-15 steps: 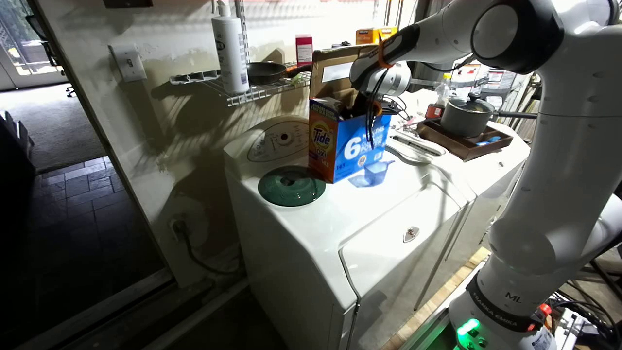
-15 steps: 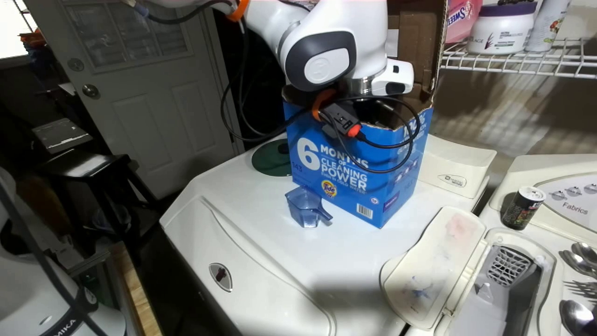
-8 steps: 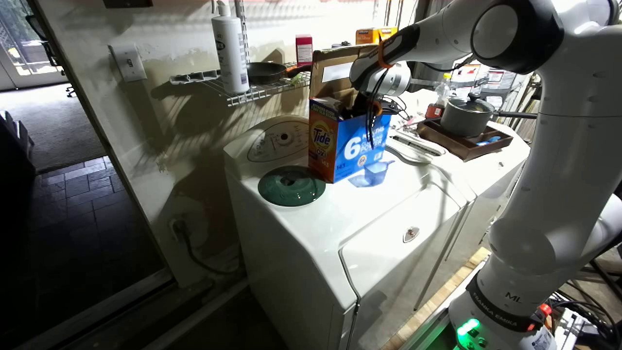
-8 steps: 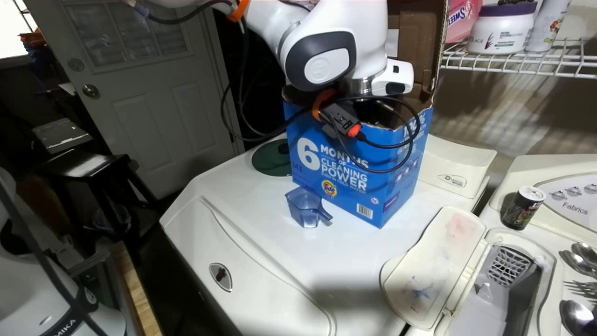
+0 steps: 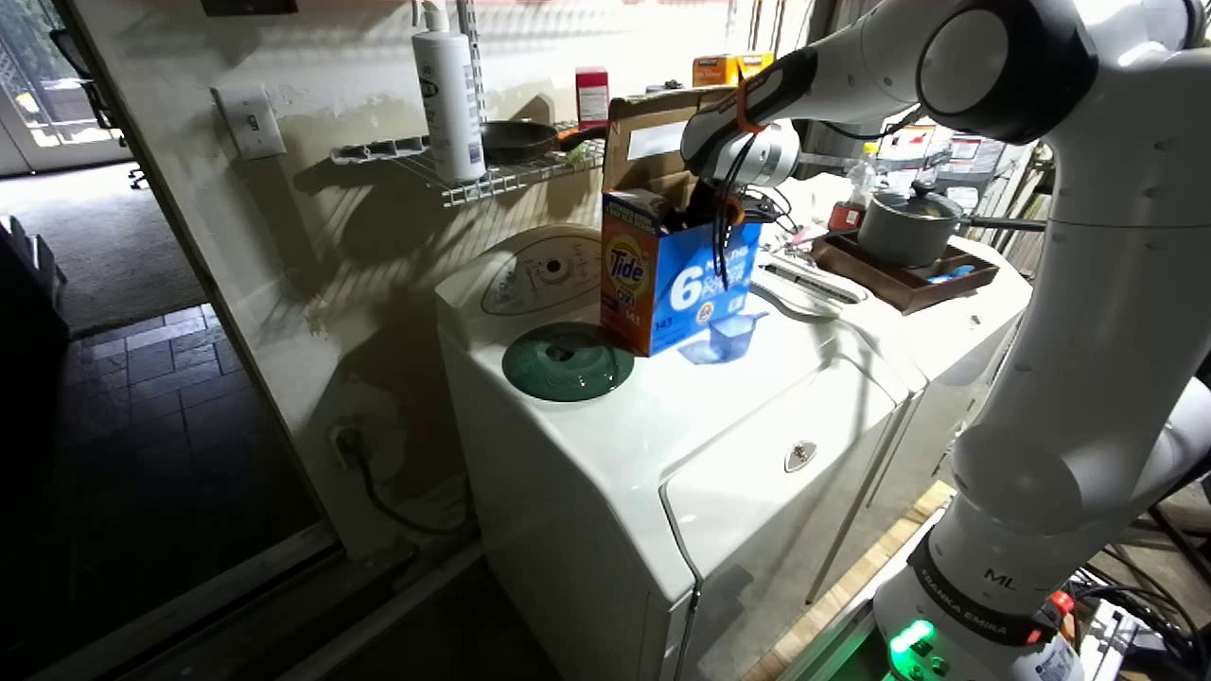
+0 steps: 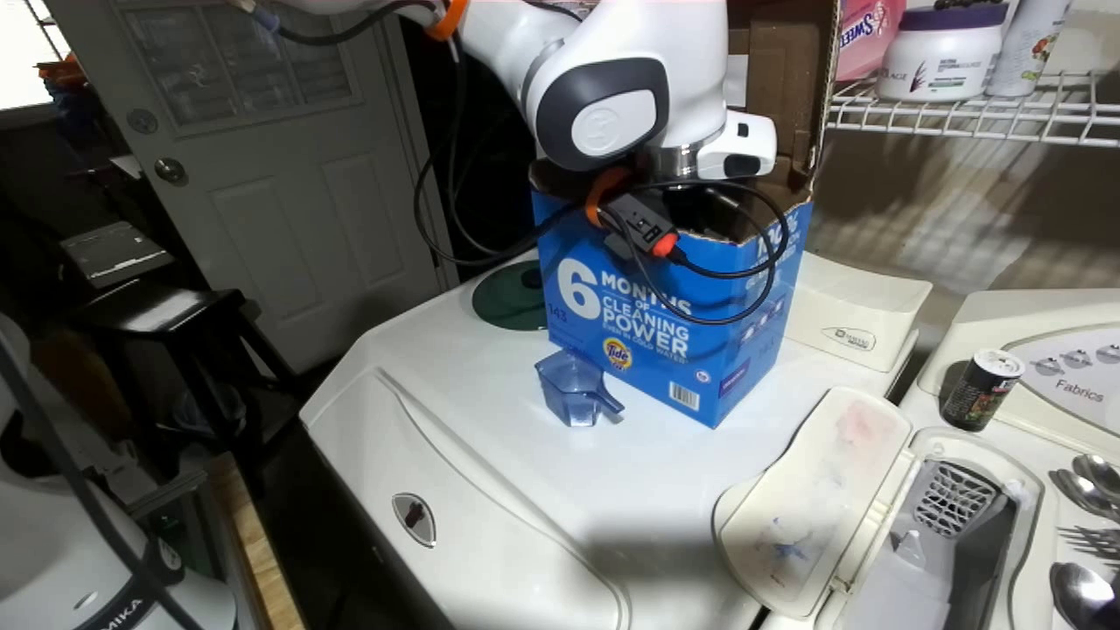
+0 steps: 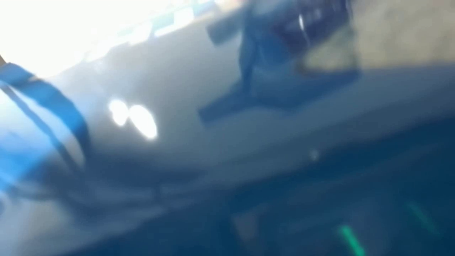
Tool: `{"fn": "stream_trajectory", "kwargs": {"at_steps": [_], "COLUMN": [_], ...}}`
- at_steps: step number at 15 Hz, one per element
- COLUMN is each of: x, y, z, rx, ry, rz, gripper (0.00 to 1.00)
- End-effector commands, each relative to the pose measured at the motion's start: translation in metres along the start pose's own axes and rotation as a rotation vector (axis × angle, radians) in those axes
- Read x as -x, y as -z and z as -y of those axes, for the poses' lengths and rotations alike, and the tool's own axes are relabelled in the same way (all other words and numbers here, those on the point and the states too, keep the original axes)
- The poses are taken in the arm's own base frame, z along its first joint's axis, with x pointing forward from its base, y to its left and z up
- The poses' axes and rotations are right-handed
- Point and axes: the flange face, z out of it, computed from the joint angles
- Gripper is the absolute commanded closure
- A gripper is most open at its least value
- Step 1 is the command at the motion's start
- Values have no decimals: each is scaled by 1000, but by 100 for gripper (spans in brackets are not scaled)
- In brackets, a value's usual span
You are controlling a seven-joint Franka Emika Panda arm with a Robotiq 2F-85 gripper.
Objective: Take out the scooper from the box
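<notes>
The blue box stands upright on the white machine top in both exterior views, its brown flap raised at the back; the box front bears white lettering. A translucent blue scooper rests outside, close to the box front; the scooper also shows in the other exterior angle. My gripper reaches down into the box's open top. Its fingers are hidden behind the walls, so I cannot see whether they hold anything. The wrist view is blurred, with blue and grey shapes I cannot identify surely.
A green round lid lies beside the box. A grey pot sits on a brown tray. A wire shelf hangs behind. An open hinged cover and a small can are nearby. Loose cables hang over the box front.
</notes>
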Motion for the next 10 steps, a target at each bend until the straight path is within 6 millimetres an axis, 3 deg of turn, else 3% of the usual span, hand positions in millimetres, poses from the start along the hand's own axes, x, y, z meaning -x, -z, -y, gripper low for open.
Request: {"fn": "stream_trajectory", "kwargs": {"at_steps": [1,10], "x": [-8,-10], "y": [-6,-6], "z": [-4,-4], "rx": [8,4], "ry": [0,3], "rz": [20,20], "gripper": [0,0]}}
